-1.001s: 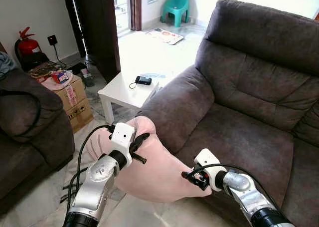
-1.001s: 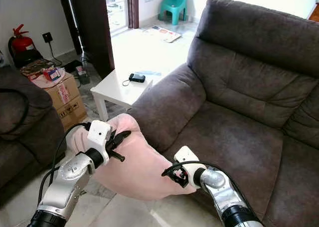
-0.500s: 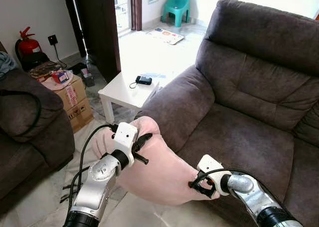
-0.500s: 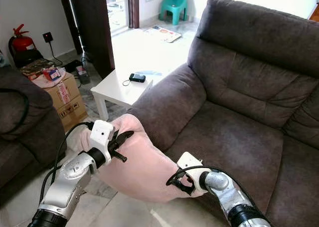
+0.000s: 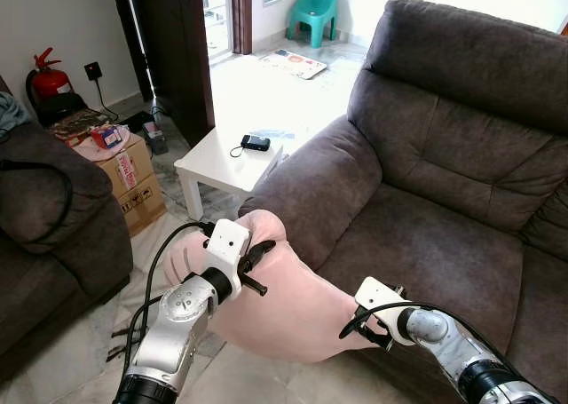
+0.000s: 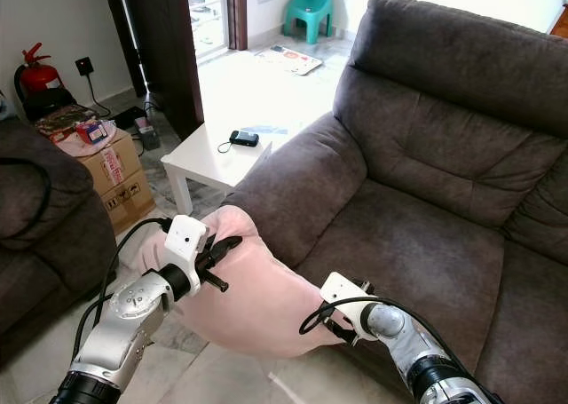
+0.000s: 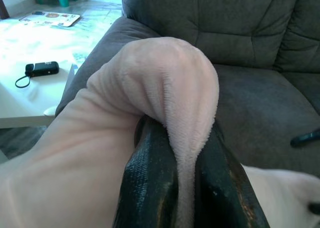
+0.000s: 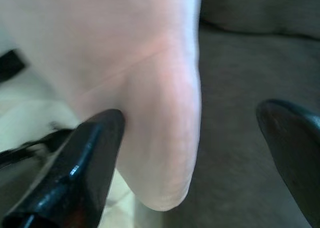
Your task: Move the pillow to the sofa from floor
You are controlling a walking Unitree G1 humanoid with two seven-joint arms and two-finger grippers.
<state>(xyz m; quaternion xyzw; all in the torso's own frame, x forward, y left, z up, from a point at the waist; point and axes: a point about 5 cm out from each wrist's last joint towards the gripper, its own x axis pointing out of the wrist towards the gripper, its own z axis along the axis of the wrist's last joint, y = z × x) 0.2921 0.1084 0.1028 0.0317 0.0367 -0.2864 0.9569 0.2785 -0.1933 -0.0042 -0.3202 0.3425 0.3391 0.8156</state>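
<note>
The pink pillow [image 5: 284, 302] hangs off the floor in front of the dark brown sofa [image 5: 444, 173], its upper end level with the front of the sofa's near armrest and its lower end against the front edge of the sofa's seat cushion. It sags between the two arms and is not yet on the seat.

The left tool [image 7: 175, 183] is pinched tight on a fold at the pillow's upper end; in the left wrist view both black fingers [image 7: 150, 188] press the plush fabric between them, and the fold bulges over their tips. In the head views this tool [image 5: 251, 257] sits just out from the sofa's armrest.

The right tool [image 8: 195, 153] is at the pillow's lower end, close to the seat's front edge. Its fingers stand wide apart: one finger [image 8: 82, 163] touches the side of the pillow's corner, the other [image 8: 295, 138] is well clear of it over the seat cushion, so it grips nothing. In the left eye view it [image 5: 377, 328] lies at the pillow's corner.

Beyond the sofa's armrest stands a small white tabletop [image 5: 222, 169] carrying a black device [image 5: 256, 143]. Farther from the sofa, a cardboard box [image 5: 133, 178], a red fire extinguisher [image 5: 49, 77] and a teal plastic chair [image 5: 312, 13] stand on the floor.
</note>
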